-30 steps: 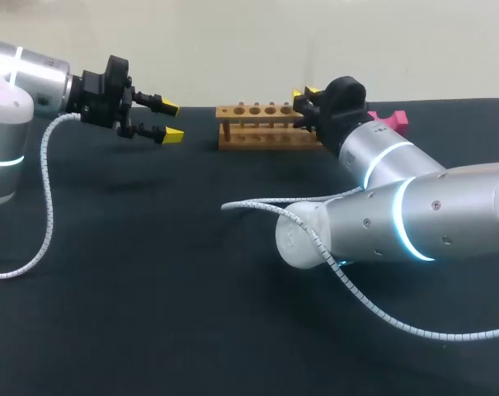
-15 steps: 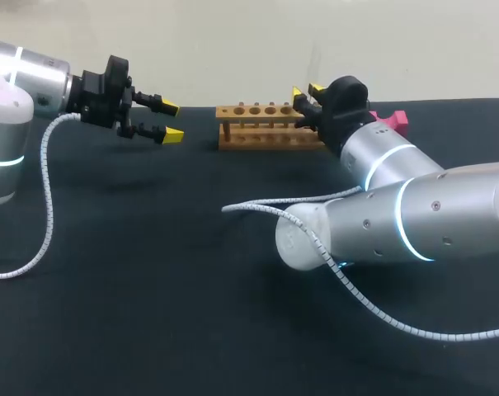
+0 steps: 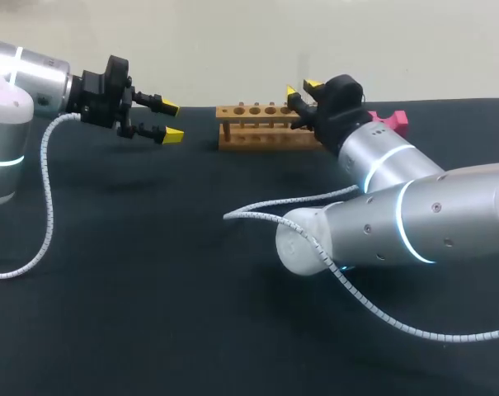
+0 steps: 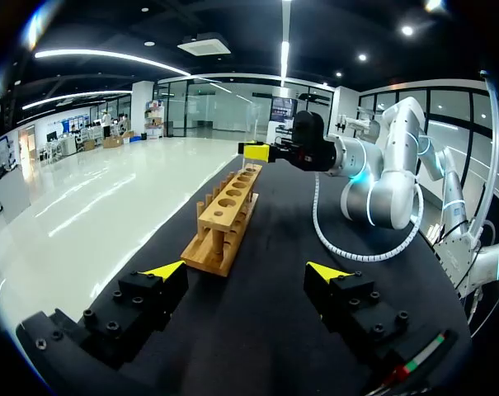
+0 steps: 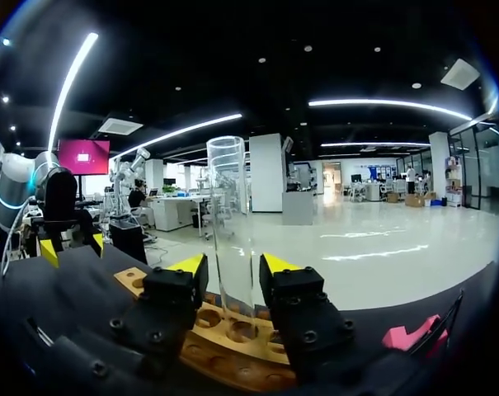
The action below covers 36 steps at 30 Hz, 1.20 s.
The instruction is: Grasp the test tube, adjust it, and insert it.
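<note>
Moved: right end effector (image 3: 301, 87) lifted toward 11 o'clock, above rack (image 3: 261, 124).
Grip: released upright test tube (image 5: 226, 214); left end effector (image 3: 170, 121) open, empty.
Next: back right end effector away.

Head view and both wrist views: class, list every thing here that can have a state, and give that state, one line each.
rack: standing on the table, test tube in one hole, other visible holes empty.
test tube: upright, in a rack hole, not gripped.
right claw: part open around the test tube.
left claw: open, empty, apart from the rack.
</note>
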{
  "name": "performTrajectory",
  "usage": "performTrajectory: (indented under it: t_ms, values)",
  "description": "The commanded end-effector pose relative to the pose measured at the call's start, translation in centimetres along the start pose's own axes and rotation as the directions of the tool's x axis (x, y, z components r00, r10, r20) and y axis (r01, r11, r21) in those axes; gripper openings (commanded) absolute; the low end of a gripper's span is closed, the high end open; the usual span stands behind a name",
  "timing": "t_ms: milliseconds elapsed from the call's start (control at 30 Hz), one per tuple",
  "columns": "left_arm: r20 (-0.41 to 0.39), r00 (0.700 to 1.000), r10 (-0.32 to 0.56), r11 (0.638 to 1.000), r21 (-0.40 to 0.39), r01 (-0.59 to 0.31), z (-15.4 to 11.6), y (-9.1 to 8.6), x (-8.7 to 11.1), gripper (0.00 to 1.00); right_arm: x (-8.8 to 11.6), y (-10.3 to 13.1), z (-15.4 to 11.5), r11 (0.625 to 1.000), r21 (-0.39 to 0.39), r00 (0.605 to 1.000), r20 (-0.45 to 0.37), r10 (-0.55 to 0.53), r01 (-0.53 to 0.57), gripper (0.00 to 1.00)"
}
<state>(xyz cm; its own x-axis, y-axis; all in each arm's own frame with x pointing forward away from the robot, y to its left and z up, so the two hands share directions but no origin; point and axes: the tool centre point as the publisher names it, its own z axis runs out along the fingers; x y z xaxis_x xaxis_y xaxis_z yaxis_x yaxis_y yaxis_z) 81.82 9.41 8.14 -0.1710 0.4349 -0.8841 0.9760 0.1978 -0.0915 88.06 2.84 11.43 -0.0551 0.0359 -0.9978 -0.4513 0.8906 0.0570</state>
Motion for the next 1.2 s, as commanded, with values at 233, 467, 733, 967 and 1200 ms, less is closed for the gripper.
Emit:
performTrajectory:
  t_ms: [233, 467, 733, 967, 1200]
  values:
    - [0.0, 1.0, 0.001, 1.0, -0.002, -0.001, 0.0, -0.1, 0.0, 1.0, 0.2, -0.3, -0.6, 1.0, 0.009, 1.0, -0.008, 0.002, -0.002, 1.0]
    - [0.0, 1.0, 0.001, 1.0, -0.002, -0.001, 0.0, -0.1, 0.0, 1.0, -0.4, -0.6, -2.1, 1.0, 0.001, 0.998, -0.069, -0.001, 0.002, 1.0]
    - [0.0, 1.0, 0.001, 1.0, -0.002, -0.001, 0.0, -0.1, 0.0, 1.0, -1.7, -1.0, -3.9, 1.0, 0.004, 0.995, -0.092, 0.029, -0.029, 1.0]
    - [0.0, 1.0, 0.001, 1.0, -0.002, -0.001, 0.0, -0.1, 0.0, 1.0, -2.6, -1.2, -5.2, 1.0, -0.008, 0.994, -0.111, 0.022, -0.023, 1.0]
    - [0.0, 1.0, 0.001, 1.0, -0.002, -0.001, 0.0, -0.1, 0.0, 1.0, -2.8, -1.3, -5.4, 0.999, -0.004, 0.993, -0.109, 0.041, -0.042, 1.0]
